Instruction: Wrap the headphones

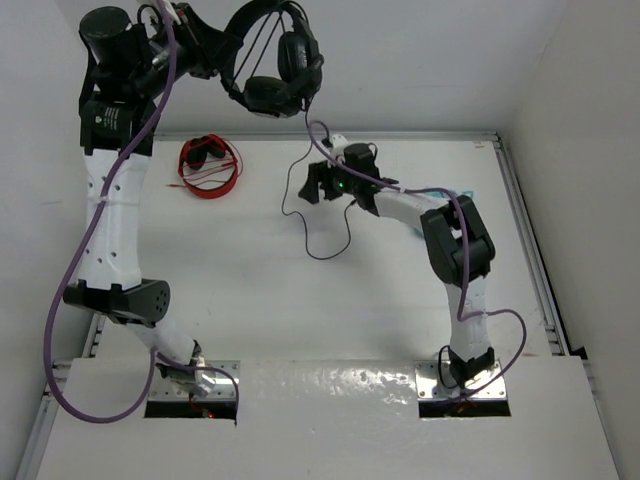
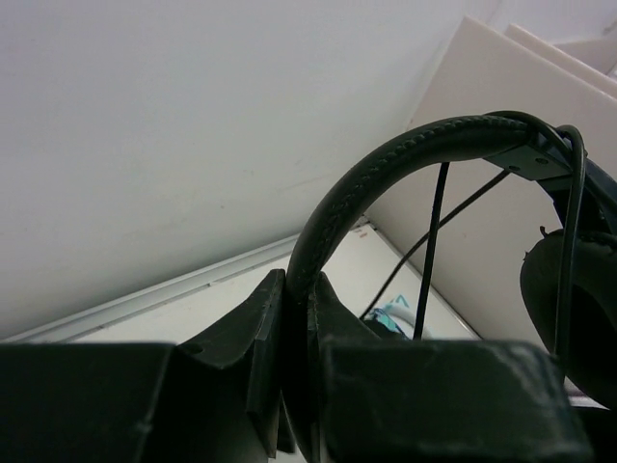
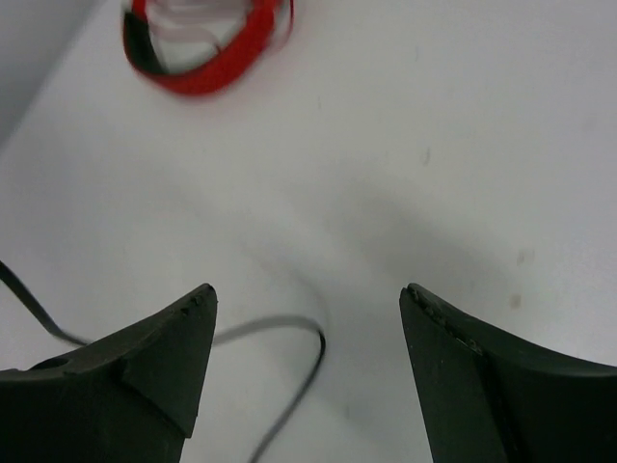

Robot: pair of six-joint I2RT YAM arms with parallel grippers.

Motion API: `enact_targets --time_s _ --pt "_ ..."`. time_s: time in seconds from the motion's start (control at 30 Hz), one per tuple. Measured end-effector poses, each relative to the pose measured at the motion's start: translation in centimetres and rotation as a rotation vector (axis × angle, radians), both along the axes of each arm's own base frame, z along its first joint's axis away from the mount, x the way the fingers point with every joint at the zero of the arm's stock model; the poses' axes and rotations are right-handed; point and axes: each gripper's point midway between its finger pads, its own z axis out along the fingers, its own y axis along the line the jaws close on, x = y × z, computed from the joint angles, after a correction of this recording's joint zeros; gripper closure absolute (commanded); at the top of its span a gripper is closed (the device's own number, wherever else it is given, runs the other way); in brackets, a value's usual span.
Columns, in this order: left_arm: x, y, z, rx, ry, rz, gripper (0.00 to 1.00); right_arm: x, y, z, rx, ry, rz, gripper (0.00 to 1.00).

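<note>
My left gripper (image 1: 222,48) is raised high at the back left and is shut on the thin headband (image 2: 386,169) of the black headphones (image 1: 278,62), which hang in the air with both ear cups down. Their long dark cable (image 1: 300,210) drops from the cups to the table and loops there. My right gripper (image 1: 318,183) is open and empty, low over the table beside that cable; in the right wrist view (image 3: 307,294) a loop of the cable (image 3: 307,338) lies between the fingers, below them.
Red headphones (image 1: 209,164) lie at the back left of the table, also showing in the right wrist view (image 3: 207,43). A light blue object (image 1: 470,193) lies behind the right arm. White walls close the back and the right side.
</note>
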Motion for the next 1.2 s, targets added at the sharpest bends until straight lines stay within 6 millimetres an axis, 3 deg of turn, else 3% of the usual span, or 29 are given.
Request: enact_targets --time_s 0.17,0.3,0.43,0.57,0.77,0.9,0.93,1.0,1.1,1.2 --pt "0.8 1.0 -0.1 -0.008 0.004 0.028 1.0 -6.8 -3.5 -4.7 -0.141 0.093 0.078 0.25" --pt "1.2 1.1 -0.1 -0.008 0.004 0.029 1.0 -9.9 -5.4 -4.7 -0.229 0.074 0.145 0.25" --pt "1.2 1.1 0.3 -0.02 0.001 0.023 1.0 -9.9 -4.5 -3.4 -0.226 0.0 0.175 0.21" --pt "1.2 1.1 0.5 -0.032 0.002 0.02 1.0 -9.7 -1.4 -3.6 -0.223 -0.081 0.215 0.13" --pt "1.1 1.0 0.7 -0.044 0.0 0.016 1.0 -5.8 3.1 -7.4 -0.263 -0.108 0.198 0.16" --pt "1.2 1.1 0.8 -0.05 -0.001 0.022 1.0 -3.4 4.2 -8.9 -0.272 -0.1 0.158 0.91" --pt "1.3 1.2 0.8 -0.053 0.001 0.031 1.0 -3.0 4.4 -9.0 -0.271 -0.099 0.148 1.0" --pt "1.6 1.6 0.8 -0.06 0.005 0.055 1.0 -3.0 4.8 -9.3 -0.265 -0.077 0.133 1.0" --pt "2.8 3.3 0.3 -0.074 0.024 0.14 1.0 -5.0 6.0 -9.6 -0.269 -0.062 0.167 1.0" --pt "5.2 5.8 -1.5 -0.07 0.059 0.258 1.0 -11.4 8.1 -9.8 -0.296 -0.029 0.311 1.0"
